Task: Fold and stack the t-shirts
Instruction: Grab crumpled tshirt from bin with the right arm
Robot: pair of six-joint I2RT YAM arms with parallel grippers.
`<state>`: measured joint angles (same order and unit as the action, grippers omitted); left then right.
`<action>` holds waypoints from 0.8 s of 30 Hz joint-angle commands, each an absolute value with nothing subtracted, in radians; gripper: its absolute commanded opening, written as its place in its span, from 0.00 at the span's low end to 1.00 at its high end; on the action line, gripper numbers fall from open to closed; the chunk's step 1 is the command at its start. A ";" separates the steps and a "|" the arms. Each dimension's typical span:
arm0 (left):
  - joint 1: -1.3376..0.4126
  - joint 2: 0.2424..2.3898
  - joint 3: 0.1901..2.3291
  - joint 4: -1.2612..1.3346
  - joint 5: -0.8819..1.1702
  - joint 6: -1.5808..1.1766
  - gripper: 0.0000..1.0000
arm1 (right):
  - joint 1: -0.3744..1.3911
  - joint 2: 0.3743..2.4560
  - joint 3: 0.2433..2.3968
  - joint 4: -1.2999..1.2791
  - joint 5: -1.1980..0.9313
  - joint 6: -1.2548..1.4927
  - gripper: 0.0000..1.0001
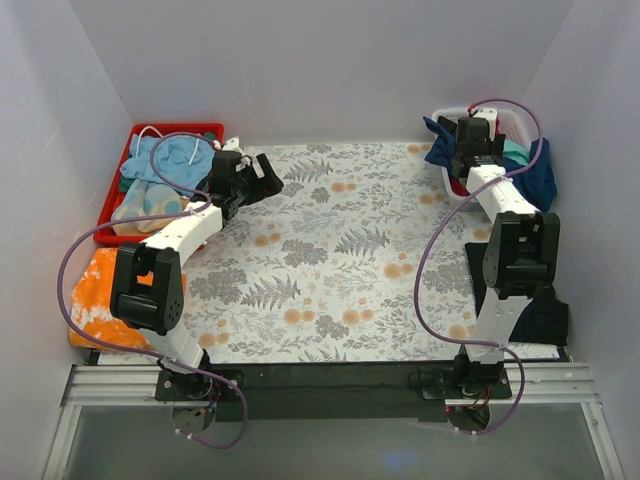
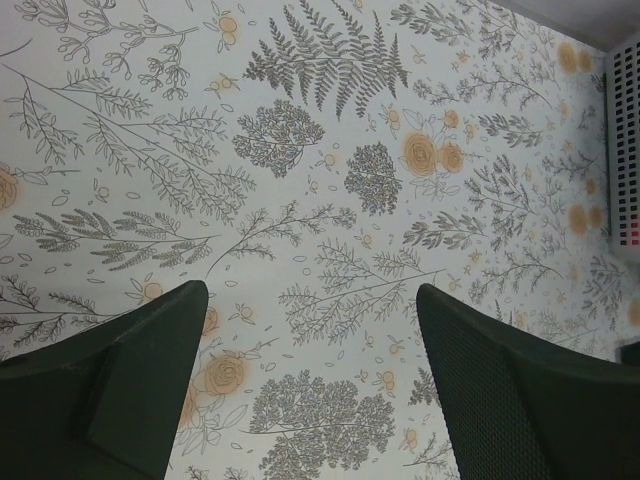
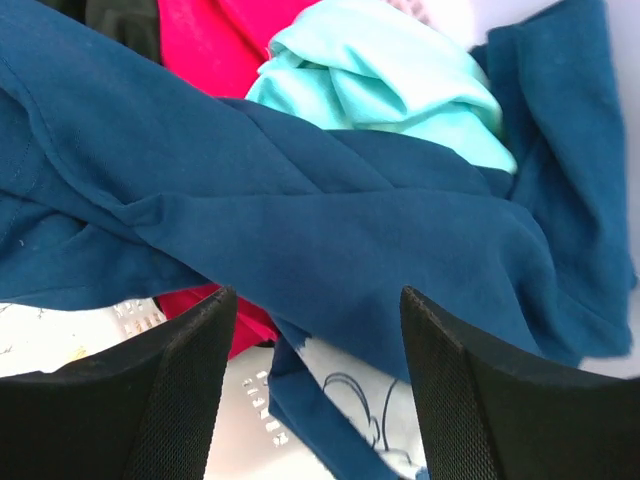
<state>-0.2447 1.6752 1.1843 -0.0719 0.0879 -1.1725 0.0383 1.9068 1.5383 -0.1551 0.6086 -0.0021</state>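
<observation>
A navy-blue t-shirt (image 3: 330,200) with a pale cartoon-mouse print (image 3: 365,420) lies crumpled on top of a white basket (image 1: 518,122) at the far right, over a magenta tee (image 3: 205,40) and a teal tee (image 3: 390,80). The navy tee (image 1: 538,178) hangs over the basket's side in the top view. My right gripper (image 3: 315,390) is open just above the navy tee, holding nothing; it also shows in the top view (image 1: 478,140). My left gripper (image 2: 310,380) is open and empty above the floral cloth (image 2: 320,150), at the far left (image 1: 262,176). A black tee (image 1: 545,310) lies by the right arm.
A red tray (image 1: 118,190) at the far left holds light-blue and pale cloths. An orange-and-white cloth (image 1: 92,290) lies at the near left. White walls close in the table on three sides. The basket's side (image 2: 625,150) shows at the right edge of the left wrist view.
</observation>
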 commanded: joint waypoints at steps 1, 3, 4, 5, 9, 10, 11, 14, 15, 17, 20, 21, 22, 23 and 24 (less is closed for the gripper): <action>-0.249 1.612 1.161 -0.044 0.112 -1.186 0.84 | 0.086 1.899 1.594 -0.135 0.755 0.020 0.72; -0.249 1.602 1.128 -0.025 0.107 -1.189 0.83 | 0.098 1.899 1.545 -0.120 0.788 0.018 0.73; -0.249 1.591 1.114 -0.014 0.110 -1.189 0.83 | 0.107 1.901 1.526 -0.098 0.807 0.012 0.73; -0.249 1.588 1.106 -0.006 0.110 -1.189 0.83 | 0.109 1.905 1.511 -0.081 0.828 0.012 0.74; -0.249 1.589 1.097 -0.006 0.112 -1.180 0.83 | 0.110 1.977 1.503 -0.081 0.911 0.017 0.76; -0.249 1.589 1.095 -0.006 0.110 -1.178 0.83 | 0.107 1.991 1.505 -0.081 0.935 0.015 0.77; -0.247 1.585 1.094 -0.006 0.112 -1.178 0.83 | 0.106 2.020 1.508 -0.081 0.972 0.009 0.78; -0.249 1.580 1.088 -0.006 0.103 -1.174 0.83 | 0.089 2.063 1.522 -0.081 1.009 0.005 0.78; -0.249 1.580 1.088 -0.006 0.103 -1.172 0.83 | 0.083 2.071 1.522 -0.081 1.014 0.009 0.78; -0.247 1.582 1.085 -0.006 0.098 -1.169 0.83 | 0.057 2.083 1.517 -0.083 1.006 0.021 0.77; -0.248 1.585 1.083 -0.006 0.097 -1.169 0.83 | 0.029 2.094 1.519 -0.104 0.996 0.035 0.72; -0.249 1.591 1.085 -0.006 0.098 -1.169 0.83 | 0.026 2.092 1.517 -0.112 0.996 0.043 0.66; -0.249 1.594 1.083 -0.006 0.098 -1.170 0.84 | 0.026 2.091 1.516 -0.112 0.985 0.043 0.58; -0.249 1.597 1.086 -0.005 0.100 -1.172 0.83 | 0.026 2.083 1.509 -0.113 0.979 0.044 0.37; -0.249 1.601 1.086 -0.006 0.103 -1.173 0.83 | 0.029 2.077 1.505 -0.114 0.974 0.060 0.23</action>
<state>-0.2447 1.6402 1.0882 -0.0185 0.0978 -1.1831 0.0372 2.0876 1.5154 -0.0891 0.9581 0.0063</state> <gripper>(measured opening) 0.836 0.506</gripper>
